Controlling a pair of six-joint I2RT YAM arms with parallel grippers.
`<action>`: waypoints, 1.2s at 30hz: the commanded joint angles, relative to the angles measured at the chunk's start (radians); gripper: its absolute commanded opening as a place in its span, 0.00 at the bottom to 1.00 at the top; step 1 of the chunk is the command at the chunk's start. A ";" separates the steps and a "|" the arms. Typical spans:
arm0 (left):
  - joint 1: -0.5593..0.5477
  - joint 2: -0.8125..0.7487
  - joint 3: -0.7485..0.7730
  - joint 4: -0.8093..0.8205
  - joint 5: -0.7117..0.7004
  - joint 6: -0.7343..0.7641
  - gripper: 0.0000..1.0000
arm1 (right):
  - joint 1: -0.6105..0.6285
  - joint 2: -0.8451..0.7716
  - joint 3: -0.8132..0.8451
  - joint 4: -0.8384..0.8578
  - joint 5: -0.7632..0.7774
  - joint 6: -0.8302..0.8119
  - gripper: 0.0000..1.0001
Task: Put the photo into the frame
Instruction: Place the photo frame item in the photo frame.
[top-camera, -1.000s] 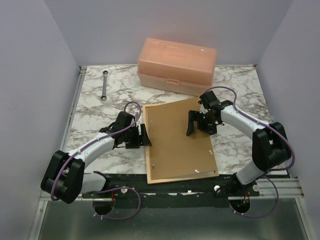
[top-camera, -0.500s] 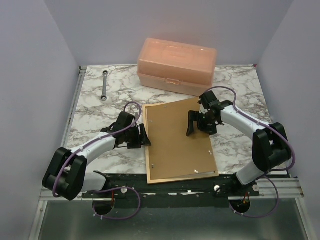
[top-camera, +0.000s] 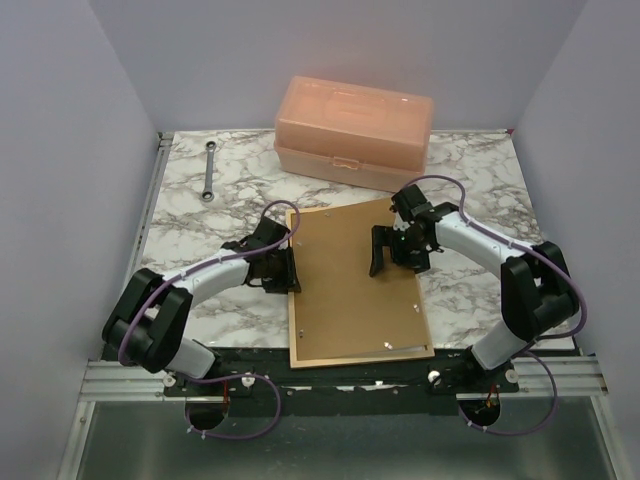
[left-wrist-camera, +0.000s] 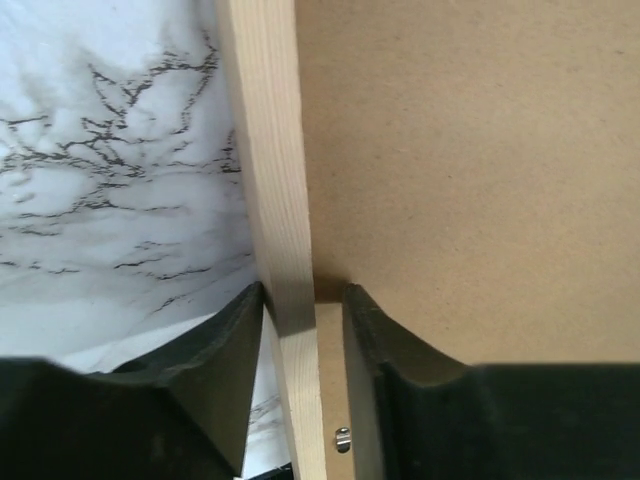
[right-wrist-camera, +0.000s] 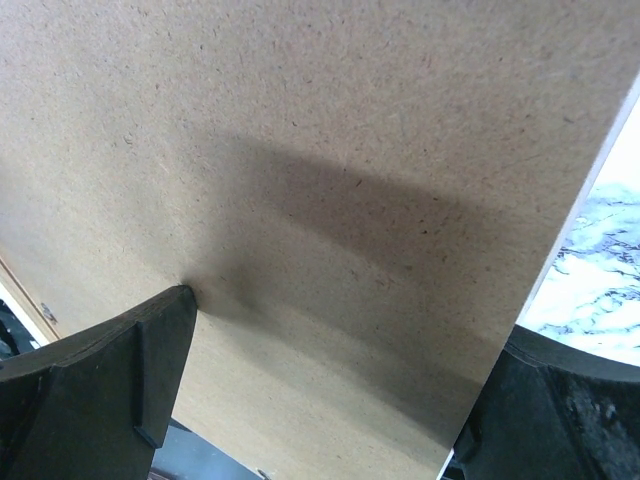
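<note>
Swung in since a second ago, the left claw (left-wrist-camera: 303, 297) straddles the side rail of the frame (left-wrist-camera: 270, 150) unclenched, a slit beside one finger, and beyond it the right claw (top-camera: 396, 256) rests spread wide on the backing panel (left-wrist-camera: 470, 150) filling that frame.

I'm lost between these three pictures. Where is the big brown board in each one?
Top view: the brown board lies in the middle, tilted slightly.
Left wrist: it fills the upper right.
Right wrist: it fills nearly the whole picture.
Shared landmark: the marble table, at the left wrist picture's left and the right wrist picture's right edge.
</note>
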 joint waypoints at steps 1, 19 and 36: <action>-0.057 0.085 0.089 -0.105 -0.129 -0.011 0.32 | 0.037 0.031 0.022 0.003 0.011 0.008 1.00; -0.073 0.159 0.128 -0.201 -0.218 -0.050 0.26 | 0.041 -0.009 0.057 -0.090 0.129 0.001 1.00; -0.072 0.156 0.122 -0.198 -0.222 -0.049 0.26 | 0.041 -0.056 0.117 -0.209 0.292 0.041 1.00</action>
